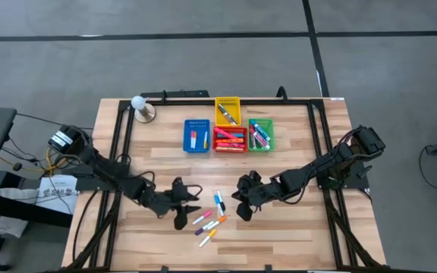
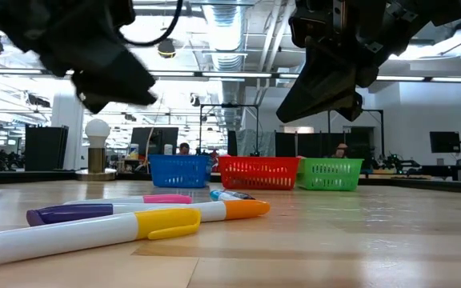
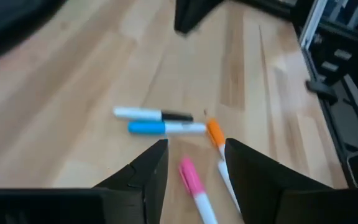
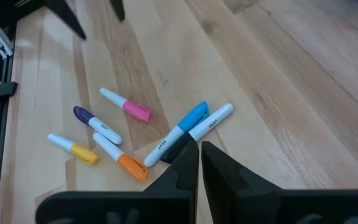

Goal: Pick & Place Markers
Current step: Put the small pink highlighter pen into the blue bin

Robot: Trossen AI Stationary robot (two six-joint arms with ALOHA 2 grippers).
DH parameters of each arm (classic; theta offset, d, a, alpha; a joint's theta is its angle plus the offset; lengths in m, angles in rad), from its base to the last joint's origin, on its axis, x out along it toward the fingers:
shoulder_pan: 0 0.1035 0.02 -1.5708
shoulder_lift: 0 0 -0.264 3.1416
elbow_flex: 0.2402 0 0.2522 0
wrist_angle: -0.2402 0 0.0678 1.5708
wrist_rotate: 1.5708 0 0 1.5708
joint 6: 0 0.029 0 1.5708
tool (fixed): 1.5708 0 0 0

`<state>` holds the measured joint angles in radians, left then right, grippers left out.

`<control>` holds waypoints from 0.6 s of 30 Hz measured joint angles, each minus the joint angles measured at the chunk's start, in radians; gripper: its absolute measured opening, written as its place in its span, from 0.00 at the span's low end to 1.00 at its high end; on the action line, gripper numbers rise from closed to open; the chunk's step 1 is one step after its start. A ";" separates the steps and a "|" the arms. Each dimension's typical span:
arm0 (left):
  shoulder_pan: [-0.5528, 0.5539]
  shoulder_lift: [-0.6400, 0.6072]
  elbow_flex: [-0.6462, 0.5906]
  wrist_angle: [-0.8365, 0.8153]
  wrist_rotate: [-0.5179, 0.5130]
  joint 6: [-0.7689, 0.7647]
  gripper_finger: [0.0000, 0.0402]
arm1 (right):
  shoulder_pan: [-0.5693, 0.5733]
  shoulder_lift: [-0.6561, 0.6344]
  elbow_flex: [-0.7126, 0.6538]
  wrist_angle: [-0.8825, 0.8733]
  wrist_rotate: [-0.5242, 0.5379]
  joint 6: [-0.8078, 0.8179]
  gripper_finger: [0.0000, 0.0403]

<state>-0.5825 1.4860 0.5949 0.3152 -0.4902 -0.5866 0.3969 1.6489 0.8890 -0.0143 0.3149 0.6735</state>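
Six loose markers [image 1: 212, 214] (slim, smooth plastic, white barrels with coloured caps) lie on the wooden table [image 1: 294, 243] between both grippers. The left gripper [image 1: 182, 214] hovers just beside them, fingers parted and empty; the right gripper [image 1: 243, 206] hovers nearby, fingers closed, empty.

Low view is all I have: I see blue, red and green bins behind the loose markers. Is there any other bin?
Observer: Yes. A yellow bin stands behind the red bin, with markers in it.
Operator: Is the left gripper holding anything?
Observer: No. The left gripper has its fingers open and empty; a pink marker lies loose just ahead of them.
Operator: And the right one?
Observer: The right gripper is shut on nothing, close over a blue marker.
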 joint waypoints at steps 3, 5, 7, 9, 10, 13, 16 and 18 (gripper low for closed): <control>-0.035 0.048 0.001 0.000 -0.002 -0.059 0.40 | 0.001 0.000 0.000 0.000 0.000 0.000 0.03; -0.054 0.093 0.020 -0.001 0.005 -0.079 0.40 | 0.002 0.000 0.000 0.000 0.000 0.000 0.03; -0.067 0.138 0.057 0.002 0.004 -0.079 0.40 | 0.002 0.000 0.000 0.000 0.000 0.000 0.03; -0.068 0.189 0.101 0.007 0.005 -0.074 0.39 | 0.003 0.000 0.000 0.000 0.000 0.000 0.03; -0.066 0.212 0.120 0.006 0.004 -0.070 0.39 | 0.003 0.000 0.000 0.000 0.000 0.000 0.03; -0.056 0.249 0.139 -0.002 -0.009 -0.044 0.37 | 0.003 0.000 0.000 0.000 0.000 -0.001 0.03; -0.046 0.250 0.139 -0.025 -0.049 -0.046 0.36 | 0.006 0.000 0.000 0.000 -0.001 -0.001 0.03; -0.039 0.250 0.139 -0.050 -0.054 -0.046 0.35 | 0.012 0.000 0.000 0.000 -0.001 -0.001 0.03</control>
<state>-0.6213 1.7359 0.7336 0.2652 -0.5441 -0.6327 0.4093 1.6489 0.8890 -0.0147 0.3141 0.6724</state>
